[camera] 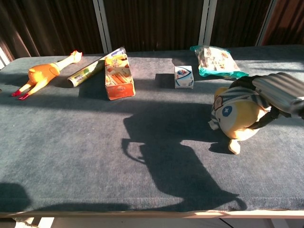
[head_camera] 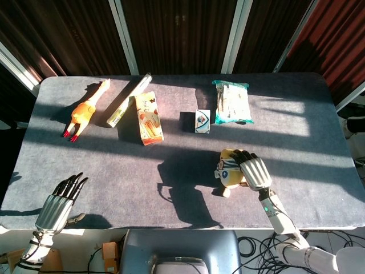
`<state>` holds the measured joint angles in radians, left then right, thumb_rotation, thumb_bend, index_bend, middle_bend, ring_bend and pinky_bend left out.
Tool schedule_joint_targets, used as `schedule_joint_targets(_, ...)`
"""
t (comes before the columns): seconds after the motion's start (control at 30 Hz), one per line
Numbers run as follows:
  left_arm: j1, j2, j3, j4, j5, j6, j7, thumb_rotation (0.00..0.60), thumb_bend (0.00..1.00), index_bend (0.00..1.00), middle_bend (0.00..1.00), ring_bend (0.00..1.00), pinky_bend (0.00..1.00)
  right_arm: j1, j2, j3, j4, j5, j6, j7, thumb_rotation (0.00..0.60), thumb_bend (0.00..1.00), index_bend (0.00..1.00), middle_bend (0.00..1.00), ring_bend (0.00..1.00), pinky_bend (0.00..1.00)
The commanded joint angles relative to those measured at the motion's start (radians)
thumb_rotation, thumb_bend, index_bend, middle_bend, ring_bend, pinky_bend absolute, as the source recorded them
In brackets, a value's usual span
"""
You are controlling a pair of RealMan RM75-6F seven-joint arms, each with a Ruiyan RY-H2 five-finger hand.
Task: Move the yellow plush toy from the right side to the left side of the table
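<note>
The yellow plush toy (head_camera: pixel 230 171) (camera: pixel 236 117), round with a striped band and a blue eye patch, sits on the right half of the table. My right hand (head_camera: pixel 253 171) (camera: pixel 278 94) lies over its top and right side, with fingers wrapped onto it and the thumb below. My left hand (head_camera: pixel 59 202) hovers at the table's near-left edge, fingers straight and apart, holding nothing. The chest view does not show the left hand.
At the back left lie an orange rubber chicken (head_camera: pixel 85 110), a long tube (head_camera: pixel 129 100) and an orange carton (head_camera: pixel 149 117). A small white box (head_camera: pixel 202 121) and a teal snack bag (head_camera: pixel 231 101) lie at the back centre. Grey cloth (head_camera: pixel 114 165) covers the table.
</note>
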<state>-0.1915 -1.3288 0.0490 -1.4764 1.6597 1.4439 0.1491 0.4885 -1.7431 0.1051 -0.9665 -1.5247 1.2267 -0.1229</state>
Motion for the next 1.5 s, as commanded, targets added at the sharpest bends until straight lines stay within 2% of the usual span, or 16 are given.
schedule_joint_targets(0.03,0.001,0.001,-0.001,-0.001,-0.001,0.002,0.002,0.6,0.0,0.0,0.0,0.05,0.19,0.005,-0.022,0.005,0.021,-0.012,0.023,0.002,0.6,0.1,0.79,0.63,0.85,0.98)
schedule_joint_targets(0.17,0.003,0.003,-0.003,-0.004,-0.001,0.006,0.005,0.6,0.0,0.0,0.0,0.05,0.19,0.028,-0.062,0.012,0.031,-0.047,0.075,0.068,0.6,0.1,0.81,0.64,0.86,0.99)
schedule_joint_targets(0.3,0.004,0.004,-0.005,-0.007,-0.003,0.005,0.013,0.6,0.0,0.0,0.0,0.05,0.18,0.065,-0.08,0.021,-0.024,-0.081,0.102,0.116,0.6,0.1,0.81,0.64,0.86,0.99)
schedule_joint_targets(0.43,0.006,0.006,-0.005,-0.008,-0.003,0.007,0.021,0.6,0.0,0.0,0.0,0.05,0.18,0.112,-0.083,0.03,-0.122,-0.088,0.057,0.116,0.6,0.1,0.81,0.64,0.86,0.99)
schedule_joint_targets(0.5,0.007,0.008,-0.004,-0.01,-0.004,0.006,0.026,0.6,0.0,0.0,0.0,0.05,0.18,0.161,-0.104,0.041,-0.199,-0.085,-0.007,0.124,0.6,0.1,0.81,0.64,0.86,0.98)
schedule_joint_targets(0.63,0.008,0.011,-0.004,-0.013,-0.006,0.005,0.037,0.6,0.0,0.0,0.0,0.05,0.19,0.204,-0.154,0.058,-0.201,-0.075,-0.045,0.087,0.6,0.1,0.79,0.64,0.82,0.95)
schedule_joint_targets(0.73,0.008,0.013,-0.006,-0.013,-0.008,0.002,0.042,0.6,0.0,0.0,0.0,0.05,0.18,0.237,-0.18,0.061,-0.201,-0.047,-0.119,0.096,0.6,0.1,0.64,0.58,0.65,0.79)
schedule_joint_targets(0.8,0.007,0.015,-0.008,-0.013,-0.016,-0.003,0.042,0.6,0.0,0.0,0.0,0.05,0.18,0.257,-0.19,0.063,-0.201,-0.021,-0.172,0.093,0.6,0.1,0.47,0.43,0.44,0.59)
schedule_joint_targets(0.87,0.007,0.018,-0.01,-0.013,-0.022,-0.007,0.04,0.6,0.0,0.0,0.0,0.05,0.18,0.265,-0.2,0.063,-0.191,-0.005,-0.194,0.071,0.6,0.1,0.36,0.32,0.28,0.43)
schedule_joint_targets(1.0,0.008,0.022,-0.012,-0.016,-0.027,-0.008,0.036,0.6,0.0,0.0,0.0,0.05,0.18,0.262,-0.209,0.053,-0.168,-0.003,-0.184,0.043,0.6,0.1,0.19,0.14,0.06,0.19)
schedule_joint_targets(1.07,0.008,0.023,-0.011,-0.017,-0.026,-0.009,0.036,0.6,0.0,0.0,0.0,0.05,0.18,0.26,-0.197,0.046,-0.171,-0.003,-0.184,0.046,0.6,0.1,0.1,0.06,0.01,0.1)
schedule_joint_targets(1.17,0.008,0.022,-0.012,-0.019,-0.029,-0.012,0.044,0.6,0.0,0.0,0.0,0.05,0.18,0.258,-0.161,0.031,-0.197,-0.028,-0.169,0.076,0.6,0.1,0.01,0.0,0.0,0.0)
schedule_joint_targets(1.33,0.006,0.019,-0.012,-0.023,-0.035,-0.022,0.061,0.6,0.0,0.0,0.0,0.05,0.18,0.239,-0.081,-0.007,-0.258,-0.108,-0.078,0.125,0.6,0.06,0.0,0.0,0.0,0.0)
schedule_joint_targets(1.5,0.005,0.019,-0.008,-0.026,-0.03,-0.026,0.073,0.6,0.0,0.0,0.0,0.05,0.18,0.232,0.026,-0.01,-0.359,-0.126,-0.057,0.123,0.6,0.03,0.0,0.0,0.0,0.0)
